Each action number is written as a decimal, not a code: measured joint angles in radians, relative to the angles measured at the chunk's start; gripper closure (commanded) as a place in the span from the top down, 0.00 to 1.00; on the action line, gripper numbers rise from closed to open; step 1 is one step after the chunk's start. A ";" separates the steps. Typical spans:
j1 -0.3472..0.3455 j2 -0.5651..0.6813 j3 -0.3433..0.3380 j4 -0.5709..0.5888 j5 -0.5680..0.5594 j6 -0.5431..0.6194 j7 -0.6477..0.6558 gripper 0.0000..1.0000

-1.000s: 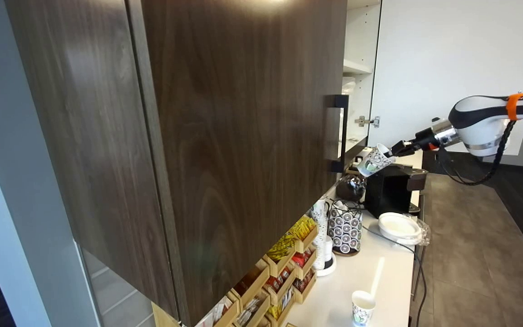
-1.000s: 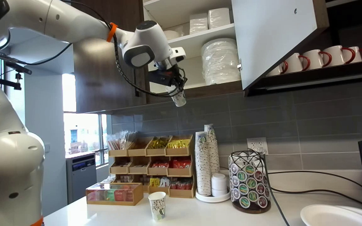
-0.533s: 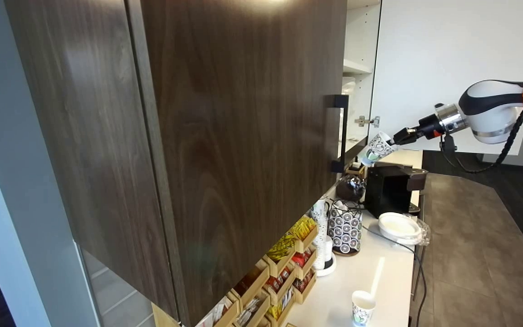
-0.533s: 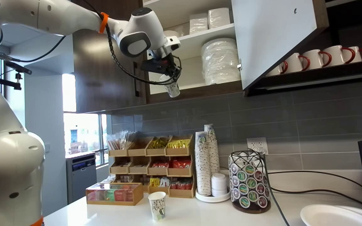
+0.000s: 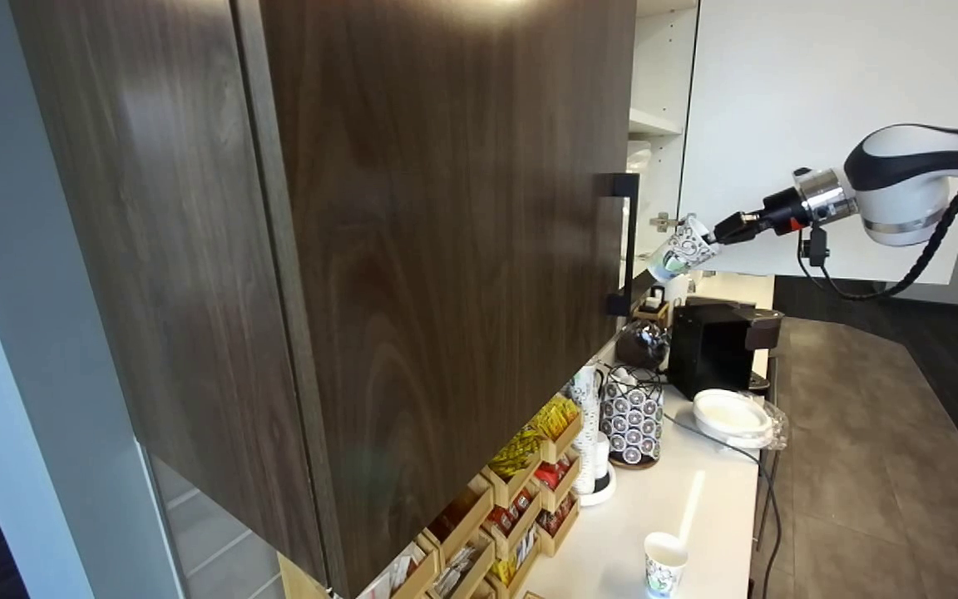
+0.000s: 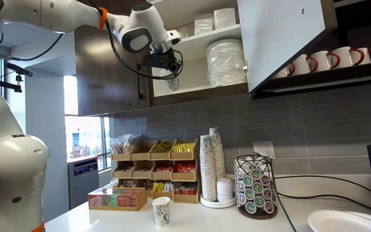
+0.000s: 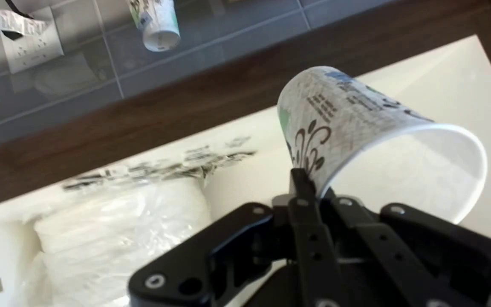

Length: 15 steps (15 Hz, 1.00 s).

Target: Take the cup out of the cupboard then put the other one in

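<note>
My gripper (image 7: 313, 187) is shut on the rim wall of a patterned paper cup (image 7: 339, 115), one finger inside and one outside. The cup is tilted, with its mouth toward the gripper. In both exterior views the held cup (image 5: 682, 249) (image 6: 172, 84) and the gripper (image 5: 718, 237) (image 6: 175, 66) are in front of the cupboard's opening, near its lower front edge. The cupboard (image 5: 462, 249) (image 6: 108, 71) has a dark wood-grain door shut and another door (image 6: 279, 35) swung open, showing pale shelves. A second patterned cup (image 5: 664, 566) (image 6: 161, 211) stands upright on the counter.
Wrapped plates (image 6: 225, 62) stand on the cupboard's lower shelf. A bar handle (image 5: 630, 241) sticks out beside the opening. Below are stacked cups (image 6: 208, 170), a pod rack (image 6: 257, 190), a snack organiser (image 6: 159, 167), a coffee machine (image 5: 703, 349) and white plates (image 6: 346, 220).
The arm has risen with the held cup, from below the cupboard's lower edge to the level of the opening. The cup on the counter has not moved.
</note>
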 measured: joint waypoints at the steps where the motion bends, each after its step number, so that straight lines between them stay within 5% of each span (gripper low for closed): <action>1: 0.011 0.003 0.006 0.029 -0.002 0.000 0.007 0.01; 8: 0.017 0.134 0.080 0.235 -0.159 -0.015 0.184 0.01; 15: 0.005 0.297 0.119 0.448 -0.376 -0.178 0.395 0.01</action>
